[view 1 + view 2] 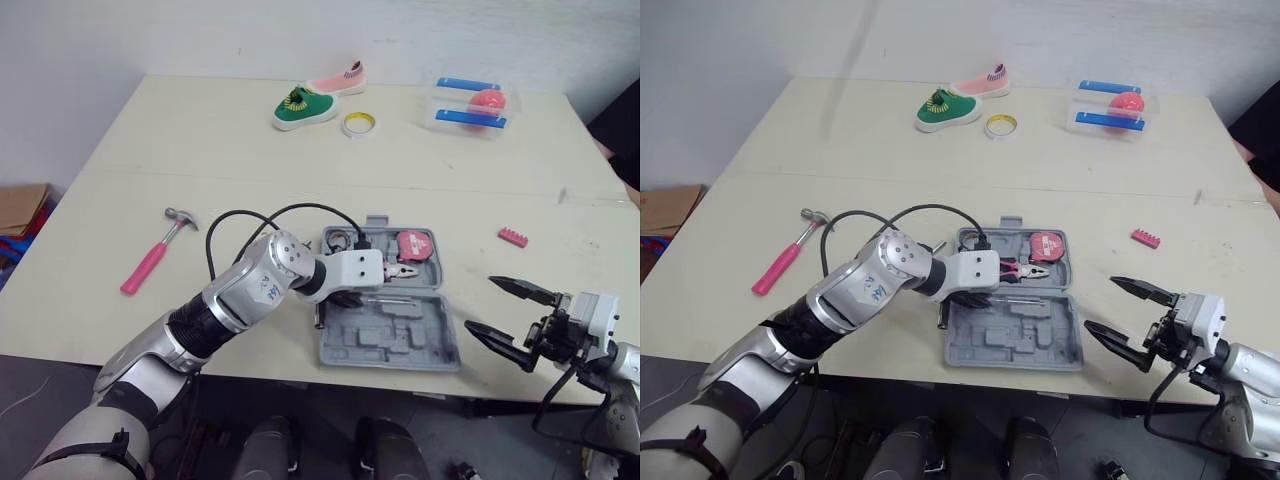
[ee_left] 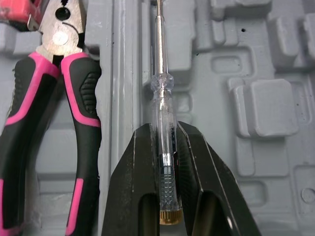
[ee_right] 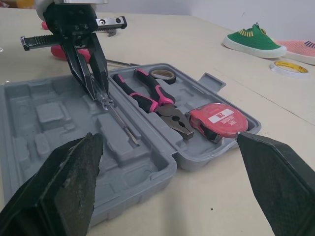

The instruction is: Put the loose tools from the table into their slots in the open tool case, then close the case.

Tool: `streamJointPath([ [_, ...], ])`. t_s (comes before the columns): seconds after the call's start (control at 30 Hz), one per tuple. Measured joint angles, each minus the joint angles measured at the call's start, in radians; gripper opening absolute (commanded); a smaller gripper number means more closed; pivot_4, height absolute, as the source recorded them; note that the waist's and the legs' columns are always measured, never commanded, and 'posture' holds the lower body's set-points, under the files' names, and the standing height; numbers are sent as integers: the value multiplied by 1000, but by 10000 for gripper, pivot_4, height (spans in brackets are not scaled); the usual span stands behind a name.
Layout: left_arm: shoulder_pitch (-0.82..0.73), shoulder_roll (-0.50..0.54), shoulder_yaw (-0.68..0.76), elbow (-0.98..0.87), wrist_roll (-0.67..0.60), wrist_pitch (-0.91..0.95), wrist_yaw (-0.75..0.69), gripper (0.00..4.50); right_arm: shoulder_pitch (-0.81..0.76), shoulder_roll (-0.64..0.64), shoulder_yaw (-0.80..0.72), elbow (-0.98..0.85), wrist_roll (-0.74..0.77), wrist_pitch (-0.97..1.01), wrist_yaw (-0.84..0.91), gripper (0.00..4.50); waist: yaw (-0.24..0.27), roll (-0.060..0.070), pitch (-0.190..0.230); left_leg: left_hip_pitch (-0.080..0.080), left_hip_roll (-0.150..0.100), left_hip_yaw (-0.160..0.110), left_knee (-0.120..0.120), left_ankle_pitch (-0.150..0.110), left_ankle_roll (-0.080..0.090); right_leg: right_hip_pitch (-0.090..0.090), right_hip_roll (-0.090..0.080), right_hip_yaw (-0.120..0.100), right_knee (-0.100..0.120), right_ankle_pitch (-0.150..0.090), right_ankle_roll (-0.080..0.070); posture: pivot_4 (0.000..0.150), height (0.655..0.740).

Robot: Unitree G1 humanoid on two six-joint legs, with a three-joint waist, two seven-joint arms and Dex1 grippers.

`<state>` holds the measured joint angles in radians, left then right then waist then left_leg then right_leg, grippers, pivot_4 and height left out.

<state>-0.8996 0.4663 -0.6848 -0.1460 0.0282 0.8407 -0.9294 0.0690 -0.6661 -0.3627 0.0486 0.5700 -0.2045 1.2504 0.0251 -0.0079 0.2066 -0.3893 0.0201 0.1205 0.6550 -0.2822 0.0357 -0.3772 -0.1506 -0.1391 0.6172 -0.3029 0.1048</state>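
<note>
1. Left gripper (image 2: 165,132) is pinched shut on the clear handle of a screwdriver (image 2: 162,91), fingers squeezing it from both sides with the brass end cap poking out behind them.
2. Sweeping from the left: a pink-handled hammer (image 1: 153,256) lies loose on the table (image 1: 180,150), well apart from the case.
3. Middle of the table, near the front edge: the grey tool case (image 1: 388,340) is lying open flat. The held screwdriver hangs over the near half, right beside the hinge ridge and running along it, shaft tilted down toward the plastic. Can't tell if the tip is actually touching.
4. The far half of the case has the pink-and-black pliers (image 2: 51,98) in their slot, a small dark tape roll (image 3: 162,73) and a red tape measure (image 1: 413,243).
5. Further right, a little pink bit strip (image 1: 512,237) lies loose on the table.
6. Right gripper (image 1: 480,302) hovers at the front edge just right of the case, fingers spread wide with nothing between them.
</note>
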Motion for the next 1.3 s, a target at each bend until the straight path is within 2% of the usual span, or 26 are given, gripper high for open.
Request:
streamJointPath([
  [0.2,-2,13,-1,-8,15,-5,-12,135,7,0,0,-8,1,10,0,45000,0,0,0,0,0,0,0,0,0,0,0,0,0,0,0,1500,7400],
  [0.57,-3,29,-4,33,85,-156,-45,135,7,0,3,-37,1,32,-16,45000,1,0,0,0,0,0,0,0,0,0,0,0,0,0,0,1500,7400],
  [0.6,-2,28,-2,38,91,-173,-45,9584,7,0,3,-41,1,32,-18,45000,1,0,0,0,0,0,0,0,0,0,0,0,0,0,0,1500,7400],
  [0.7,4,11,2,45,102,-238,-30,22289,12,0,3,-44,1,33,-19,45000,2,0,0,0,0,0,0,0,0,0,0,0,0,0,0,1500,7400],
  [0.93,19,7,98,-20,75,-282,-36,22289,26,0,3,-55,3,43,-19,45000,-2,0,0,0,0,0,1,-1,1,0,0,0,0,0,0,1500,7400],
  [1.0,64,10,144,-34,51,-301,-34,22289,25,0,3,-64,4,50,-24,45000,-3,0,0,0,0,1,1,-1,1,0,0,0,1,0,0,1500,7400],
  [1.1,113,73,159,-9,56,-338,-41,22289,27,0,3,-80,4,54,-32,45000,-3,0,0,1,1,0,1,0,0,0,1,0,2,0,0,1500,7400],
  [1.2,159,29,244,24,7,-373,-26,13667,30,0,3,-84,4,60,-39,45000,3,0,0,0,0,0,2,-1,1,0,-1,0,1,0,0,1500,7400],
  [1.3,203,-92,349,53,-101,-441,10,604,25,0,3,-87,4,67,-42,45000,8,0,0,-3,0,0,8,-4,4,1,-2,0,1,0,0,1500,7400],
])
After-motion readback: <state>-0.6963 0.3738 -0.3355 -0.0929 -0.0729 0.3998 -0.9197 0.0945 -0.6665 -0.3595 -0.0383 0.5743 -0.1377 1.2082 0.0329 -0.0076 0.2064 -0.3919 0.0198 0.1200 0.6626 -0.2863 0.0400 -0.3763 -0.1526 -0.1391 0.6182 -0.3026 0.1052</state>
